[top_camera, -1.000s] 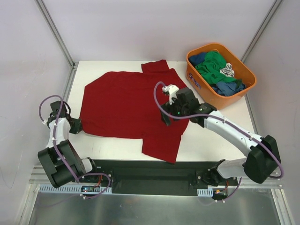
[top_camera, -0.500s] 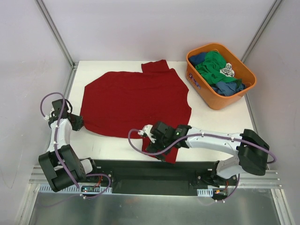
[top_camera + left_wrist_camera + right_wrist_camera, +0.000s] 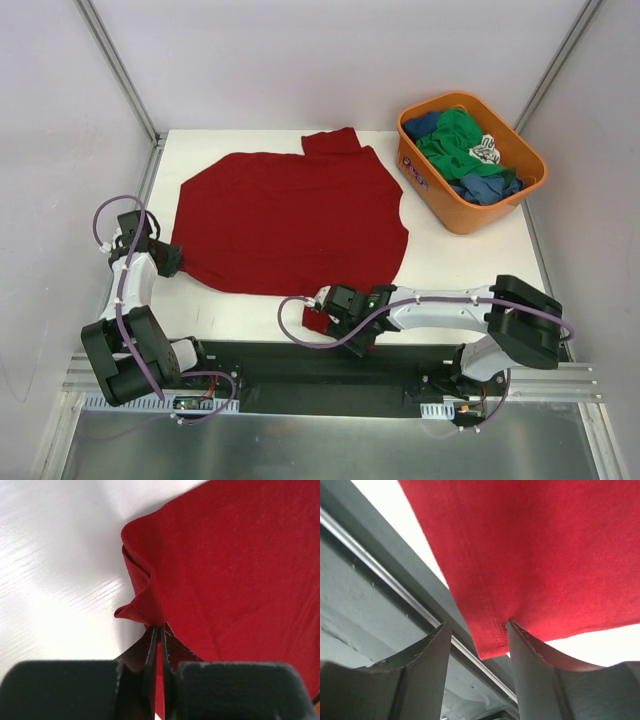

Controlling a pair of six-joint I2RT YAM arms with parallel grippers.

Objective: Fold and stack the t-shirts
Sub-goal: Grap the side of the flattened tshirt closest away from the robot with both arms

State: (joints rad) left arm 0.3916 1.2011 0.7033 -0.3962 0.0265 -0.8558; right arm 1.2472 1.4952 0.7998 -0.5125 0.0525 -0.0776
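Note:
A large dark red t-shirt (image 3: 290, 220) lies spread on the white table (image 3: 450, 260). My left gripper (image 3: 166, 260) is shut on its left corner, which bunches at the fingertips in the left wrist view (image 3: 161, 628). My right gripper (image 3: 348, 326) sits low at the table's near edge, over the shirt's front sleeve (image 3: 316, 320). Its jaws are open. The sleeve's stitched hem corner (image 3: 492, 640) lies between them, against the right finger (image 3: 530, 650) and hanging past the table edge. Green (image 3: 455, 140) and blue (image 3: 490, 188) t-shirts lie crumpled in the tub.
An orange plastic tub (image 3: 412, 172) stands at the back right corner. The dark metal rail (image 3: 300, 360) of the arm mount runs along the near table edge, just below my right gripper. Frame posts stand at the back corners.
My right arm has swung from the shirt's right middle down to the near edge, over the front sleeve. My left gripper has shifted slightly right and away, still holding the corner.

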